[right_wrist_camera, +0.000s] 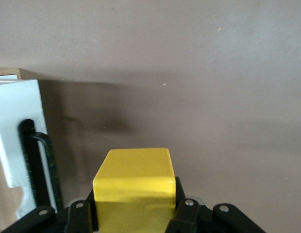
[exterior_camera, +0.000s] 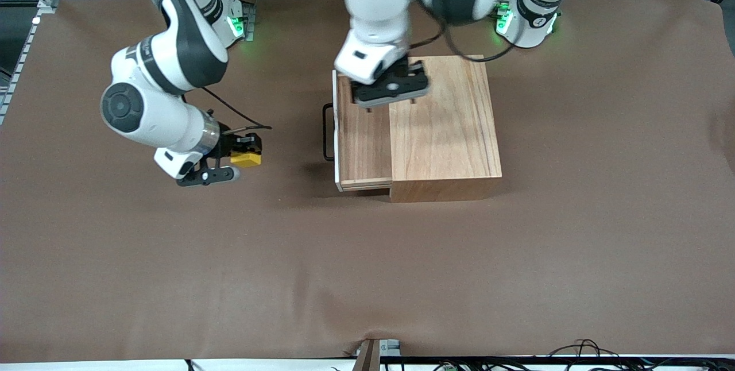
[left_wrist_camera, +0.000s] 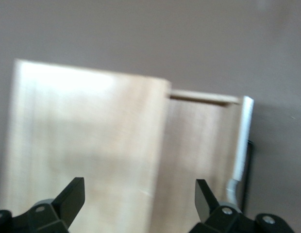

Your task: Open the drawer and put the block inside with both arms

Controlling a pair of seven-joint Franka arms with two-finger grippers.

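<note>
The light-wood cabinet (exterior_camera: 442,124) stands mid-table. Its drawer (exterior_camera: 364,141) is slid out toward the right arm's end, showing its white front panel (exterior_camera: 336,130) and black bar handle (exterior_camera: 327,132). My left gripper (exterior_camera: 390,98) is open and empty, over the line where the drawer meets the cabinet top. In the left wrist view (left_wrist_camera: 139,204) its fingers (left_wrist_camera: 73,194) stand wide apart above the cabinet (left_wrist_camera: 87,136) and the drawer (left_wrist_camera: 199,145). My right gripper (exterior_camera: 244,150) is shut on the yellow block (exterior_camera: 246,159), out in front of the drawer. The block (right_wrist_camera: 133,179) fills the jaws of the right gripper (right_wrist_camera: 136,206).
The brown mat (exterior_camera: 367,267) covers the table. The right wrist view shows the drawer's white panel (right_wrist_camera: 14,126) and handle (right_wrist_camera: 41,160) close by. The arm bases with green lights (exterior_camera: 235,26) stand along the edge farthest from the front camera.
</note>
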